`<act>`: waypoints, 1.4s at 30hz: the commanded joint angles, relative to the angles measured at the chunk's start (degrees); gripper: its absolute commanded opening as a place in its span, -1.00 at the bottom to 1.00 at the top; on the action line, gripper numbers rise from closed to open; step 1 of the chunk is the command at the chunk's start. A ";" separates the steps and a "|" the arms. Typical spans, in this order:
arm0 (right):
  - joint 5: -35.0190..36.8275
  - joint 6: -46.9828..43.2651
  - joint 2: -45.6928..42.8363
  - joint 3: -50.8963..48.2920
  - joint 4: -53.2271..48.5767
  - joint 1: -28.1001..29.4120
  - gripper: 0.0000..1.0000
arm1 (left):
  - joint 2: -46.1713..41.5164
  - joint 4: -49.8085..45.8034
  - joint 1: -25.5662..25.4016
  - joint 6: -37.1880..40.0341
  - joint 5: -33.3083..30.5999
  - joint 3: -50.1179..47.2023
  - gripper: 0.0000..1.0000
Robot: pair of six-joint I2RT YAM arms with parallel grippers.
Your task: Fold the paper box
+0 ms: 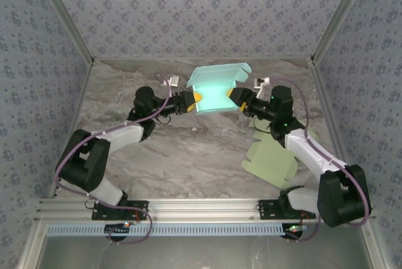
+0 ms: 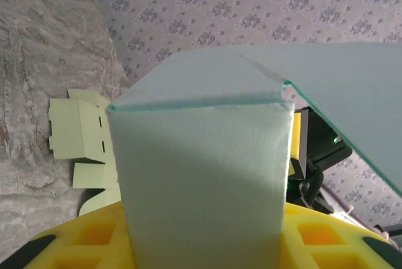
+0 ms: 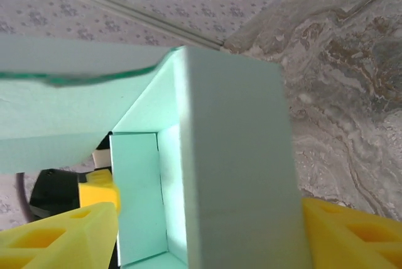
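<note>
Marbled grey tabletop [image 1: 188, 149] under floral wallpaper [image 1: 201, 11], mint paper box [image 1: 217, 87] between both grippers, left gripper [image 1: 196, 98] clenched on its side wall, right gripper [image 1: 233, 98] released, fingers [image 3: 56, 237] spread astride the opposite wall, flat pale-green box blank [image 1: 271, 159] lying near the right gripper.

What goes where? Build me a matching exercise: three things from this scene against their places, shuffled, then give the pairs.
Things:
1. teal half-folded paper box
2. pale green flat paper cutout
3. silver metal rail

Places:
a. running along the near edge
b. lying flat on the right side
c. held up at the far middle

Pairs: 1-c, 2-b, 3-a
</note>
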 commanded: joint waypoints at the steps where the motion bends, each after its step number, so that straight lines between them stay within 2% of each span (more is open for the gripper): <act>1: -2.84 7.70 -0.94 -2.71 10.33 -1.74 0.50 | 1.62 4.85 1.28 -2.44 -1.35 -1.44 -0.25; 4: -2.95 9.79 -0.43 -3.96 13.67 -2.49 0.46 | 2.36 5.35 1.37 -3.12 -0.99 -1.30 -0.25; 10: -0.85 9.58 -0.85 -3.48 13.51 -2.28 0.33 | 3.39 8.04 1.28 -5.63 -0.64 -1.16 -0.25; 14: 1.38 9.43 -0.70 -3.02 9.61 -2.59 0.31 | 3.56 9.88 1.19 -7.54 -0.20 -1.07 -0.25; 19: 2.01 7.15 -0.51 -3.41 6.44 -3.37 0.48 | 3.30 14.94 1.06 -12.20 -0.37 -1.47 -0.25; 22: 0.79 9.25 0.40 -3.80 10.04 -3.21 0.48 | 3.43 15.47 0.77 -13.18 -0.27 -1.03 -0.25; 26: -1.97 19.11 3.93 -3.53 23.26 -2.11 0.39 | 4.19 16.60 -0.25 -13.81 -0.21 -0.73 -0.25; 30: 0.02 22.81 5.30 -3.78 27.08 -1.41 0.13 | 5.14 18.24 -0.90 -14.67 -0.03 -0.26 -0.25; 35: 1.44 26.82 7.33 -4.66 33.13 -1.54 0.17 | 5.41 18.83 -0.92 -14.67 -0.18 -0.85 -0.25; 42: 2.55 27.24 7.34 -4.39 34.00 -1.47 0.15 | 5.65 19.21 -0.93 -15.08 -0.52 -1.28 -0.25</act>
